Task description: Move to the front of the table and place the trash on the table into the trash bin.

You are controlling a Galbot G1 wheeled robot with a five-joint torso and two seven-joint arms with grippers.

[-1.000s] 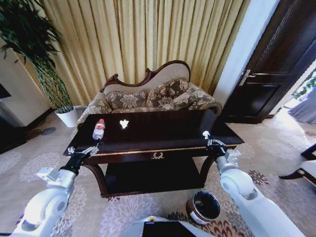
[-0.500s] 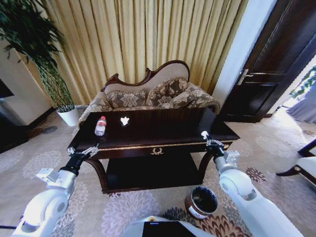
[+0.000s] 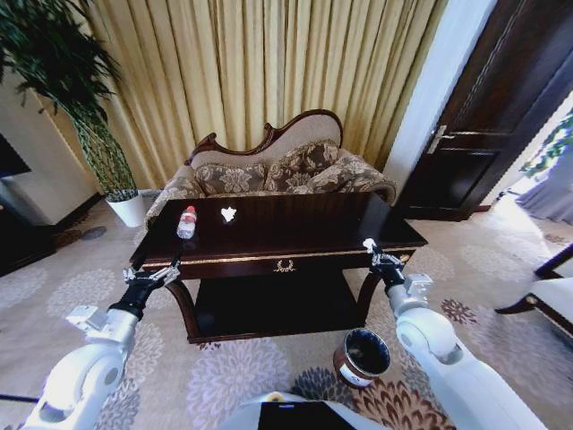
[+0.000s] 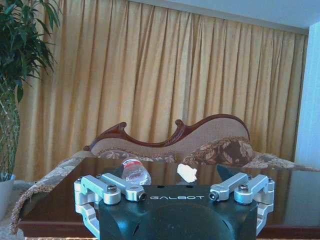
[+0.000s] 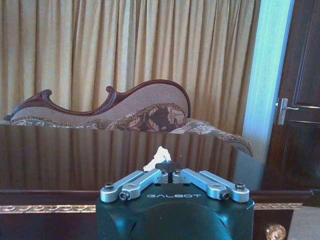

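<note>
Your left tool (image 3: 154, 274) hung spread before the counter (image 3: 295, 237)'s left corner; your right tool (image 3: 371, 253), pressed together, hovered at its right corner. The bottle (image 3: 186, 221) and paper wad (image 3: 228, 214) lay on the counter's far left; the trash bin (image 3: 362, 356) stood on the carpet by your right arm.

The dark glossy table (image 3: 295, 235) carries a red-capped clear bottle (image 3: 186, 222) lying near a white crumpled paper wad (image 3: 228, 214) at its far left. The round brown trash bin (image 3: 362, 356), black-lined, stands on the carpet by the table's front right leg.

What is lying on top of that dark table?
On the table lie a clear water bottle with a red cap and a white paper wad, both near its far left. Nothing covers the rest of the top.
</note>
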